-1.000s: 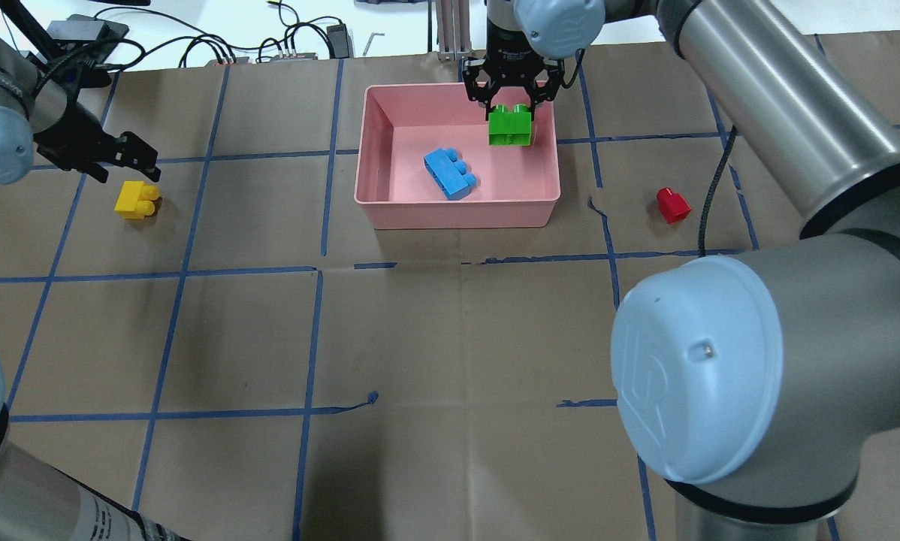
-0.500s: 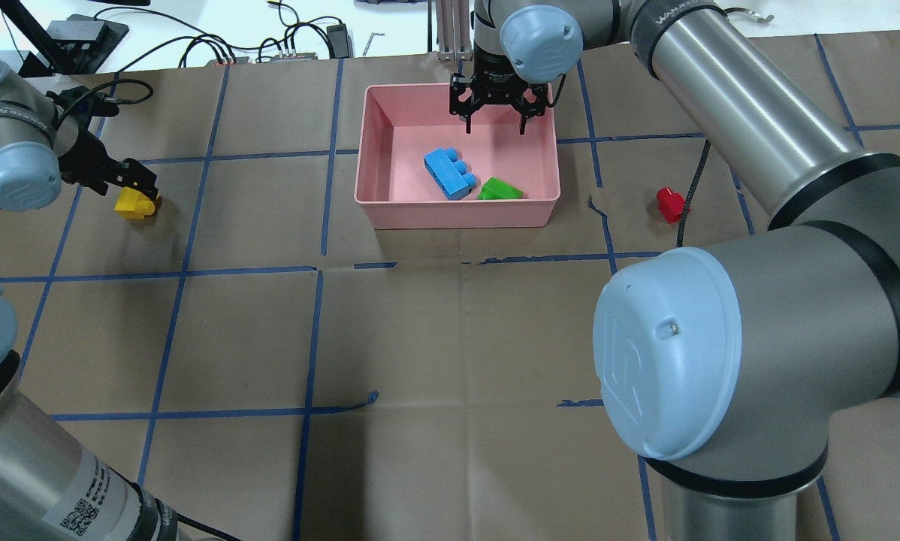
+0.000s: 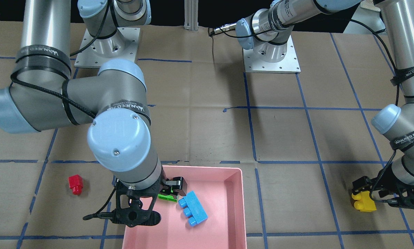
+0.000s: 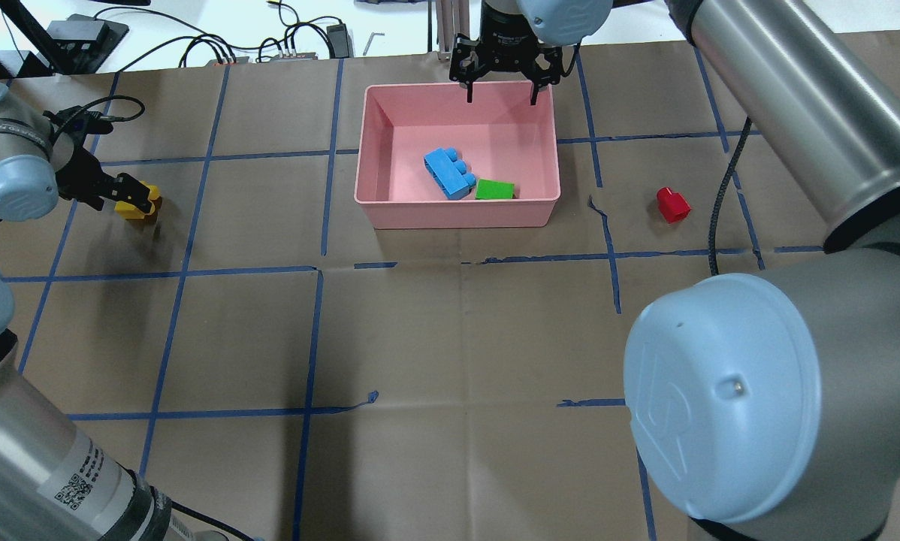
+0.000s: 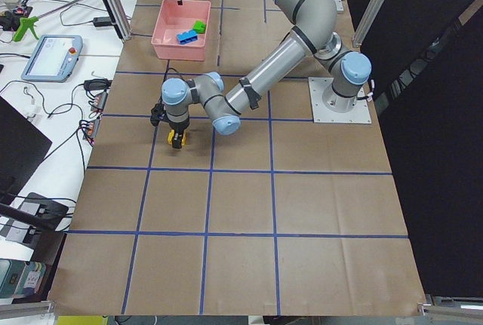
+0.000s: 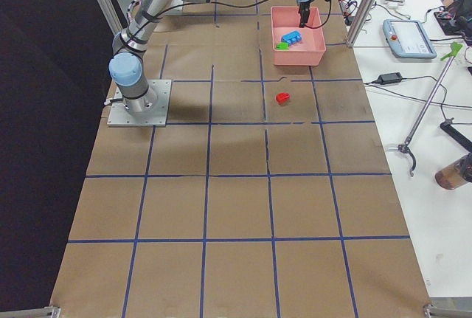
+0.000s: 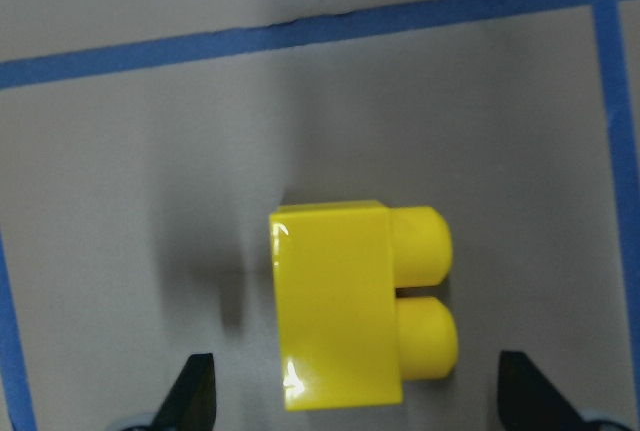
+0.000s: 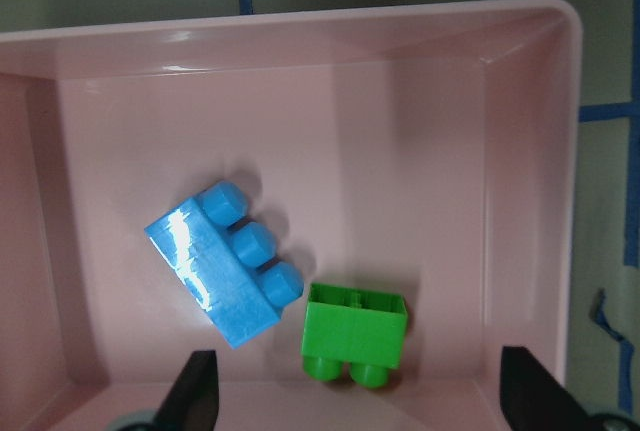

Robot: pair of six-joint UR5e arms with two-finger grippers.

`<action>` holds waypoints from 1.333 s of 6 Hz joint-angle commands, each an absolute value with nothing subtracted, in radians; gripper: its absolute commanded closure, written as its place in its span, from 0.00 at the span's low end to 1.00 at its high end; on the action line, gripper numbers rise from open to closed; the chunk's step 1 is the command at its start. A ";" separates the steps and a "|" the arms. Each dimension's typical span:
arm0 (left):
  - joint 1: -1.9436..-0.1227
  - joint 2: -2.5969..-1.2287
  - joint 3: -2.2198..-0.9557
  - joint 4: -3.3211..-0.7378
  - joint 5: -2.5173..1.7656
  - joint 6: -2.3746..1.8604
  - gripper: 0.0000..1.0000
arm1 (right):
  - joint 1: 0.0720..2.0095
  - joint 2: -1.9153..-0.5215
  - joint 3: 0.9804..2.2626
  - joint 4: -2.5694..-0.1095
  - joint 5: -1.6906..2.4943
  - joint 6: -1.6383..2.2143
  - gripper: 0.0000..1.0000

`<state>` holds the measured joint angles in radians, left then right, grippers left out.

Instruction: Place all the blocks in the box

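The pink box [image 4: 375,150] stands at the far middle of the table. In it lie the light blue block [image 4: 448,172] and the green block [image 4: 494,189], side by side near the front wall. My right gripper [image 4: 501,94] is open and empty above the box's far edge; its wrist view shows both blocks [image 8: 355,326] below it. The red block [image 4: 672,204] sits on the table right of the box. The yellow block [image 4: 131,208] lies at the far left. My left gripper [image 7: 360,396] is open, low over it, one finger on each side.
Cables and devices [image 4: 194,45] lie beyond the table's far edge, with an aluminium post [image 4: 450,30] behind the box. Blue tape lines cross the brown table cover. The arm bases [image 3: 271,57] stand on the robot's side of the table.
My right gripper opened and let go of the green block, which dropped into the box beside the blue one; the gripper then lifted. My left gripper came down around the yellow block.
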<state>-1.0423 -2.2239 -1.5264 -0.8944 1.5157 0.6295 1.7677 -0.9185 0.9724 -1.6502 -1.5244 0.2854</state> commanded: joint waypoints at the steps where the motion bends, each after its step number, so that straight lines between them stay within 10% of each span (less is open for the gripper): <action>1: -1.042 -2.230 -1.525 -0.894 1.511 0.611 0.01 | 1.650 -1.000 1.011 -1.597 -1.529 0.184 0.01; 3: -1.042 -2.233 -1.528 -0.894 1.503 0.580 0.01 | 1.504 -1.128 1.198 -1.623 -1.528 -0.123 0.01; 5: -1.043 -2.240 -1.526 -0.893 1.502 0.545 0.24 | 1.358 -1.233 1.357 -1.644 -1.526 -0.346 0.01; 8: -1.049 -2.211 -1.532 -0.899 1.505 0.467 1.00 | 1.327 -1.159 1.460 -1.905 -1.522 -0.503 0.01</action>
